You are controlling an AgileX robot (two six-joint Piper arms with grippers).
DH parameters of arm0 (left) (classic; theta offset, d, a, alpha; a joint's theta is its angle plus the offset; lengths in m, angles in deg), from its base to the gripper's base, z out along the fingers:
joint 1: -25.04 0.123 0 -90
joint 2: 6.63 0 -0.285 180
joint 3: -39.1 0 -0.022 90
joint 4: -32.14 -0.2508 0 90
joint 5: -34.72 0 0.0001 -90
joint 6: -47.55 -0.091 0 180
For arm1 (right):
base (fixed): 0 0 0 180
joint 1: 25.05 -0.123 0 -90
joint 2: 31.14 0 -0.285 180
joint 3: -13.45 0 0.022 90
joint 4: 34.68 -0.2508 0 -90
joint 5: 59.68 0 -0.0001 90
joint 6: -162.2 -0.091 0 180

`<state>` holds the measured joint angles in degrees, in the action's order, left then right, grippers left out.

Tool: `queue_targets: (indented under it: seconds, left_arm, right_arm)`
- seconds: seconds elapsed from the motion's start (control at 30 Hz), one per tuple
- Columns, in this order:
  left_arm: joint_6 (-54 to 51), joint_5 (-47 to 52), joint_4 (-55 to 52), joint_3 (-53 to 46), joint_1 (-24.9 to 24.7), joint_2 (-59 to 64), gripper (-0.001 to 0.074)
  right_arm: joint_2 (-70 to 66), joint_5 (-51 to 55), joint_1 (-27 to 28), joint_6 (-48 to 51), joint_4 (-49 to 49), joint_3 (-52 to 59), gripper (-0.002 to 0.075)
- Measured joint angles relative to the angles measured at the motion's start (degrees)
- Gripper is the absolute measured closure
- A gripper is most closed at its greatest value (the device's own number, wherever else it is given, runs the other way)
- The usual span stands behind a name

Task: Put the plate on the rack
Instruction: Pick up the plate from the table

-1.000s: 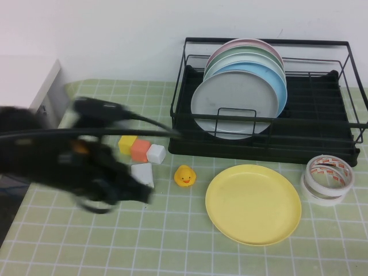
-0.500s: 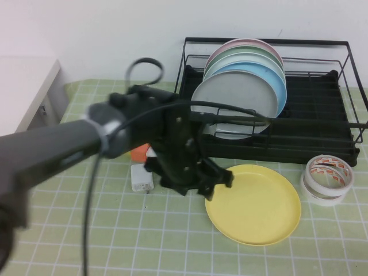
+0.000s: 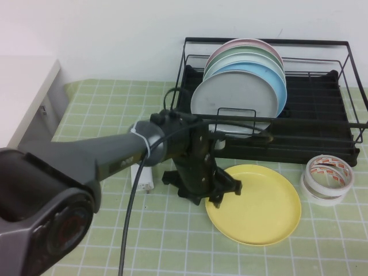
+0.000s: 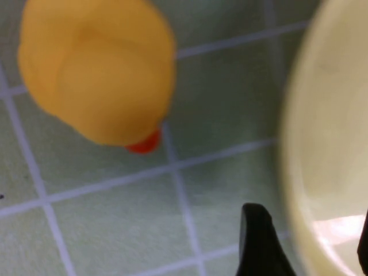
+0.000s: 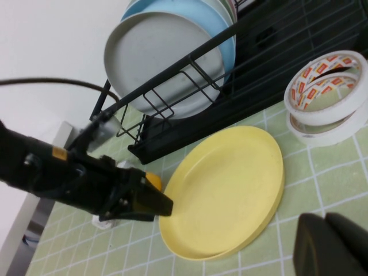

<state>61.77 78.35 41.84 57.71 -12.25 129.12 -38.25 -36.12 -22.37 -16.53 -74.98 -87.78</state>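
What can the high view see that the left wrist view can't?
Of the two, only the high view shows the rack holding the grey-white plate and light blue plate, the tape rolls, and the whole left arm reaching to the yellow plate's near-left edge.

Only the left wrist view shows the toy duck up close on the green mat; the arm hides it from above.

Both show the yellow plate and the left tool, open beside the plate's rim. The right tool appears in neither; only its own camera shows it, off the plate.
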Motion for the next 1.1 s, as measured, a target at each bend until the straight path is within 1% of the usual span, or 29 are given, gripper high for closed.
queue_targets:
  seconds: [0.17, 0.63, 0.77, 0.87, 0.97, 1.03, 1.1]
  left_arm:
    - [1.09, -0.53, -1.27, 0.10, 0.00, 2.11, 0.0402]
    - [3.17, -2.81, -1.06, 0.22, 0.00, 2.90, 0.0403]
    - [3.70, -2.81, -0.45, 0.59, 0.00, 3.26, 0.0422]
    - [3.70, -2.70, 0.07, 1.08, 0.00, 3.50, 0.0456]
    - [3.73, -2.70, 0.21, 1.10, 0.00, 3.63, 0.0526]
    - [3.83, -3.02, 0.59, 1.10, 0.10, 3.74, 0.0608]
    - [4.09, -3.54, 1.49, 1.10, 0.10, 3.86, 0.0675]
  right_arm:
    - [0.00, 0.00, 0.00, 0.94, -0.11, 0.00, 0.0728]
    - [0.00, 0.02, 0.00, 1.26, -0.37, 0.00, 0.0728]
    - [0.00, 0.12, 0.00, 1.40, -0.37, 0.00, 0.0728]
    - [0.00, 0.12, 0.00, 1.40, -0.37, 0.00, 0.0728]
    - [0.00, 0.12, 0.00, 1.40, -0.37, 0.00, 0.0728]
    - [0.00, 0.12, 0.00, 1.40, -0.37, 0.00, 0.0728]
    - [0.00, 0.12, 0.00, 1.40, -0.37, 0.00, 0.0728]
